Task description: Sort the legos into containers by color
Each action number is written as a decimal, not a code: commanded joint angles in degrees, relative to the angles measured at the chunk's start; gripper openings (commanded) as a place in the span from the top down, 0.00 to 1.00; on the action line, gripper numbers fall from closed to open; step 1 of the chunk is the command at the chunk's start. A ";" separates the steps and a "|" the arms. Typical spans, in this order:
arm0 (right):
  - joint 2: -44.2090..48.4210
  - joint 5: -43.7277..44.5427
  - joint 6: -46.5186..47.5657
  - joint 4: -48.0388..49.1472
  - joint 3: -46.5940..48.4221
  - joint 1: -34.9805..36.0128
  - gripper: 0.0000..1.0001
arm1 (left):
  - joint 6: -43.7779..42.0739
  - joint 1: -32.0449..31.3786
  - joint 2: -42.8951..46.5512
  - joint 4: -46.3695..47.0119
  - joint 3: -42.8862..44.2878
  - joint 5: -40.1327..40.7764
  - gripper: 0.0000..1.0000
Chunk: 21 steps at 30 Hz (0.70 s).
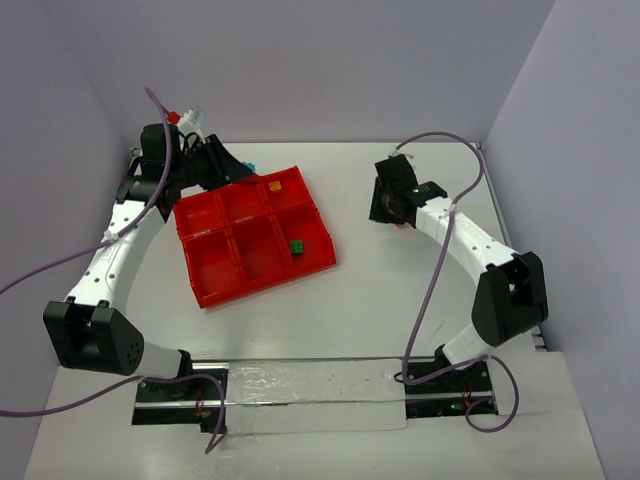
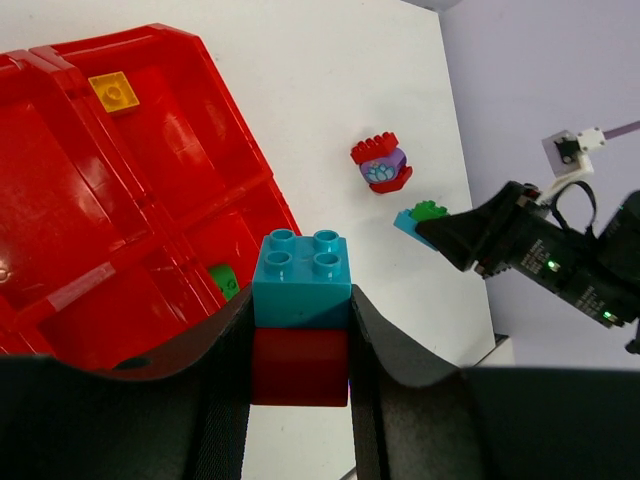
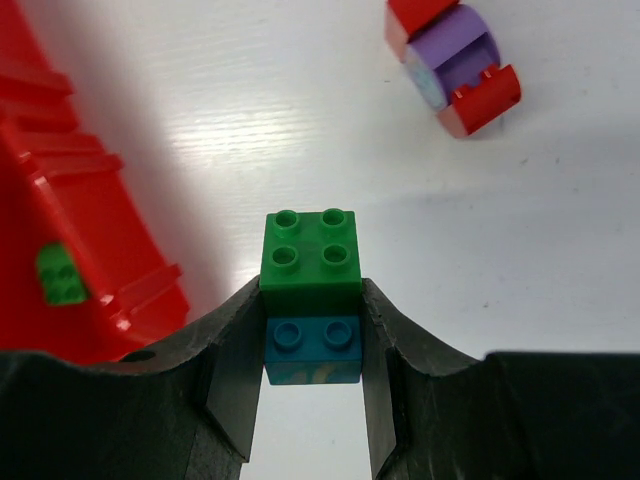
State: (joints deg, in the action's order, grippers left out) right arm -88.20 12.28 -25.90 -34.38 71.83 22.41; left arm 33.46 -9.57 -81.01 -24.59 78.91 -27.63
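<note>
Risk: left gripper (image 2: 300, 335) clamps a teal studded plastic brick (image 2: 300, 285) stuck on a red brick (image 2: 298, 368) beside the bright red plastic compartment tray (image 2: 150, 60), right gripper (image 3: 312, 335) clamps a green brick (image 3: 311, 250) stuck on a second teal brick (image 3: 313, 352) above the white table (image 3: 250, 130), so dropping either pair unsplit puts two colours in one compartment.

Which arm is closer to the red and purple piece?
Right. The right gripper is just beside the red-and-purple piece; the left gripper is farther off, by the tray.

Pale lavender walls (image 1: 300, 60) enclose a white table (image 1: 360, 300) on three sides.
</note>
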 commanded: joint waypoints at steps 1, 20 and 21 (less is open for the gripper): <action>-3.52 8.50 -1.80 2.36 0.02 0.10 0.96 | -1.19 -0.91 -0.22 -0.82 2.97 0.75 1.00; -12.30 3.96 -3.89 7.09 -4.55 0.09 0.49 | 0.99 -1.85 0.52 0.93 3.04 -0.49 1.00; -12.41 3.91 -3.89 7.27 -4.92 0.06 0.47 | 0.96 -1.85 0.50 1.02 3.09 -0.49 1.00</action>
State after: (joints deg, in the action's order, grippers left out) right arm -99.75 15.96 -28.90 -29.51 68.45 22.40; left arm 33.88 -11.20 -81.25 -25.80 78.94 -27.35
